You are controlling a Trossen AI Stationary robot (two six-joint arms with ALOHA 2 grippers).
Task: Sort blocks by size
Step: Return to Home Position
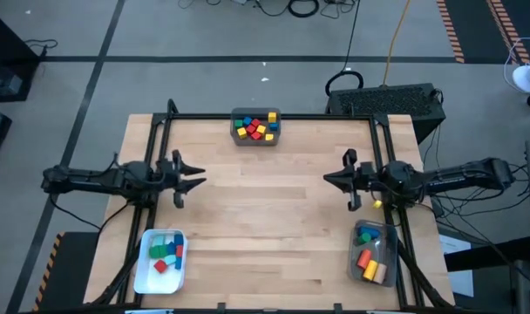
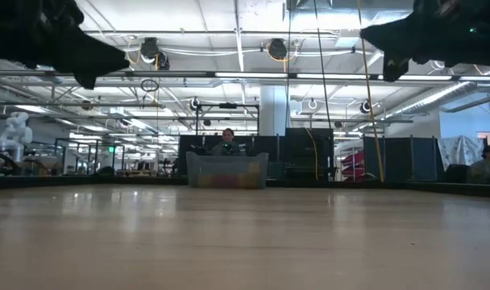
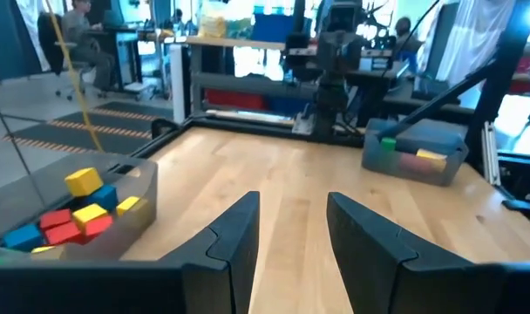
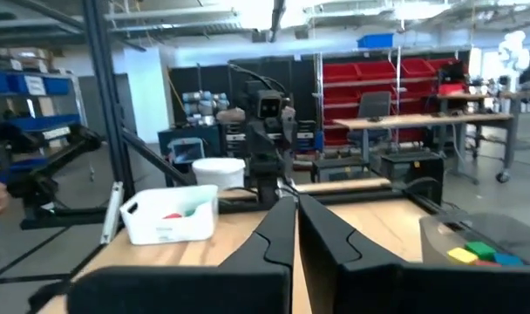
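Blocks (image 1: 254,128) fill bins (image 1: 234,131) at twelve, five and seven o'clock on the tabletop (image 1: 265,218). Left gripper (image 1: 198,178), nine o'clock, gapes empty; right gripper (image 1: 329,179), three o'clock, seemingly pinched together.

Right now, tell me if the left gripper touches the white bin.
Apart. The high view shows bare table between left gripper and white bin.

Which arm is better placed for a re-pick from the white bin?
Likely left: the white bin sits on its side, near the left gripper, jaws open. The right gripper is opposite, jaws shut.
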